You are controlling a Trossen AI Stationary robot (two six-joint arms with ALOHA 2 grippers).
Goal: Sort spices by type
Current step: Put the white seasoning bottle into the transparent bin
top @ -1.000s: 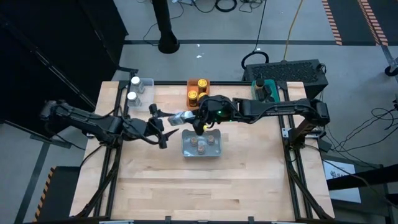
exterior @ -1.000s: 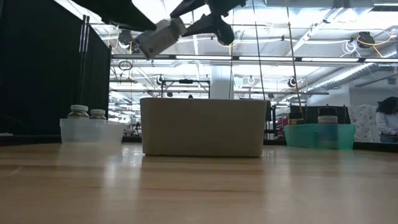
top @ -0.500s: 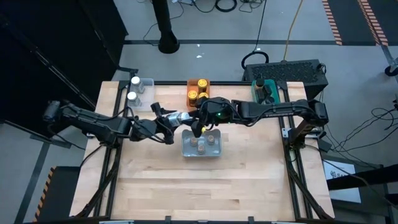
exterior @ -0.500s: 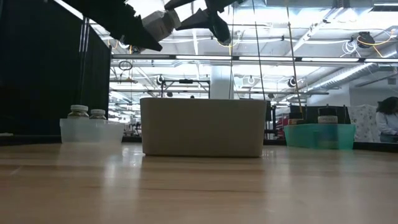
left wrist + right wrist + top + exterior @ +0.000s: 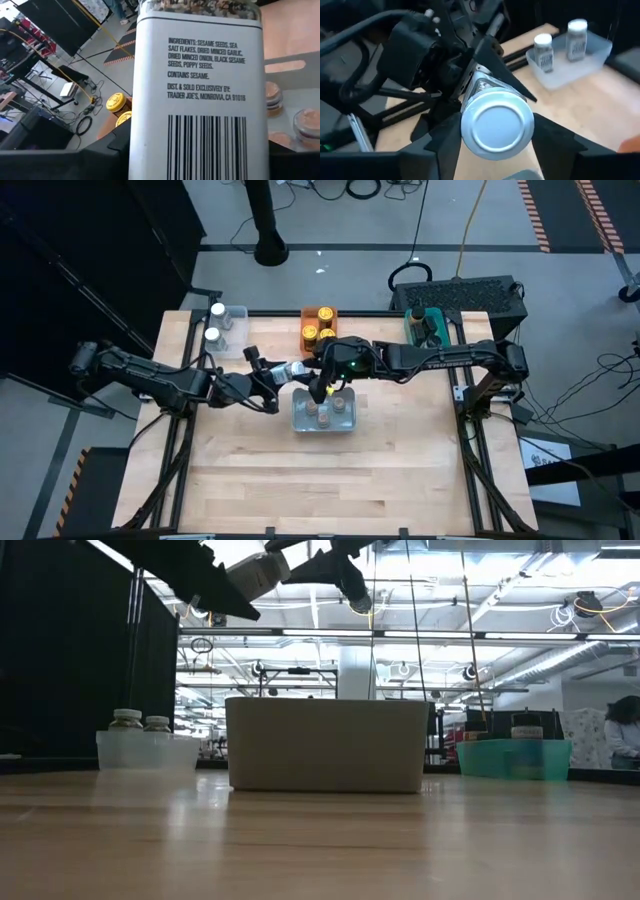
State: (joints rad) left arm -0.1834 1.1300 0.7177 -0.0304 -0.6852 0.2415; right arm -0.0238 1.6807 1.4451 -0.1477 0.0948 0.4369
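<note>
A spice jar (image 5: 293, 368) with a white label and a silvery lid (image 5: 497, 124) hangs roughly level in the air, between the grey middle bin (image 5: 325, 425) and the orange bin (image 5: 319, 315). My left gripper (image 5: 277, 373) comes from the table's left and is shut on the jar's bottom end. My right gripper (image 5: 313, 376) comes from the right and is opening around its lid end. In the low view the jar (image 5: 255, 570) shows high above the middle bin (image 5: 325, 745). The label (image 5: 195, 90) fills the left wrist view. My left gripper pinches the jar's labelled body near its bottom end (image 5: 137, 150) between its two fingers. The fingers come level from the table's left and lie along the jar, which is clear of the table. My right gripper has the jar's lid end (image 5: 470, 107) between its two fingers, coming from the table's right and slanting slightly down. The lid faces back toward the wrist, and the fingers lie along the jar.
A clear bin (image 5: 235, 313) with two white-lidded jars stands far left. The orange bin holds gold-lidded jars. A teal bin (image 5: 412, 315) at the far right holds a dark-lidded jar. The middle bin holds brown-lidded jars. The near half of the table (image 5: 320, 480) is bare wood.
My left gripper has moved toward the table's right edge, to the jar held by my right gripper, and has taken the jar's bottom end between its fingers. The jar has stayed aloft in nearly the same place.
</note>
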